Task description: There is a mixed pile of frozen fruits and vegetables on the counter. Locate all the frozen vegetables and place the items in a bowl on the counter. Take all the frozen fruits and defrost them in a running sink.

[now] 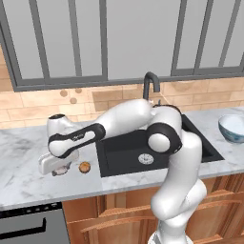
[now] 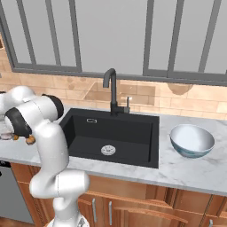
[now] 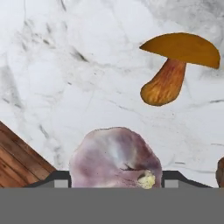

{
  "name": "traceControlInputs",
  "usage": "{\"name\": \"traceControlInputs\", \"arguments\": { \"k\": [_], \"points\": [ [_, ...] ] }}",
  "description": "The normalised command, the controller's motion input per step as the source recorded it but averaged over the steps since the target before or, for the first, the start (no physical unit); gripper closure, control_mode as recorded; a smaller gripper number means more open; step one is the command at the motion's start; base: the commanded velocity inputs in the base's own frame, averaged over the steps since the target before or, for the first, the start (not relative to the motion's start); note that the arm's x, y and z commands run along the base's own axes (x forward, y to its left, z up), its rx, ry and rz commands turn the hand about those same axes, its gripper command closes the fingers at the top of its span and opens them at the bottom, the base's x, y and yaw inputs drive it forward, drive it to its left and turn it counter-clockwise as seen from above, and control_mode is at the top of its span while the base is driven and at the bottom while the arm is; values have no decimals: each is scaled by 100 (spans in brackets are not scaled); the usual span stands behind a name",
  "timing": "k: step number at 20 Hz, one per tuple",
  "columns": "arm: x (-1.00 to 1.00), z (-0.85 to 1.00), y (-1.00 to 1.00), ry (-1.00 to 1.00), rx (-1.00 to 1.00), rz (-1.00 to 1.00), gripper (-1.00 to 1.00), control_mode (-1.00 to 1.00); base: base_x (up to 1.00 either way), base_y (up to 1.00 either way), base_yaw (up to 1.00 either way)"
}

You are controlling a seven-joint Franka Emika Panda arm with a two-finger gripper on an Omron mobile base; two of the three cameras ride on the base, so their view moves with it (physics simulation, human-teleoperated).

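Your gripper (image 3: 116,183) is down low on the counter (image 1: 28,167), left of the sink (image 1: 125,157), jaws spread either side of the pinkish-white bulb (image 3: 115,158); you can't tell whether they're touching it. Just beyond the bulb lies the brown mushroom (image 3: 177,65), on its side and apart from it. In the left base view, an orange ball (image 1: 84,167) sits just right of your hand. The bowl (image 2: 192,140) waits far right of the sink.

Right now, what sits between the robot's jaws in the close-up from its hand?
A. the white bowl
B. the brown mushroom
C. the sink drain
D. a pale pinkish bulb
D: in the hand view the pale pinkish bulb lies between the two dark tips, with the mushroom further off.
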Motion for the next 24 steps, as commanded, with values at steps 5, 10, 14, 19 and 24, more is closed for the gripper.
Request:
{"name": "traceControlInputs", "arguments": {
  "k": [5, 10, 14, 19, 24],
  "points": [
    [-23, 30, -12, -11, -3, 5, 100, -100, 0, 0, 0],
    [-15, 7, -29, -6, 3, 9, 100, -100, 0, 0, 0],
    [-1, 0, -23, -2, 2, 10, 100, -100, 0, 0, 0],
    [-8, 5, -25, -4, 2, 7, 100, -100, 0, 0, 0],
    [-11, 23, -18, 0, 0, 4, 100, -100, 0, 0, 0]
  ]
}}
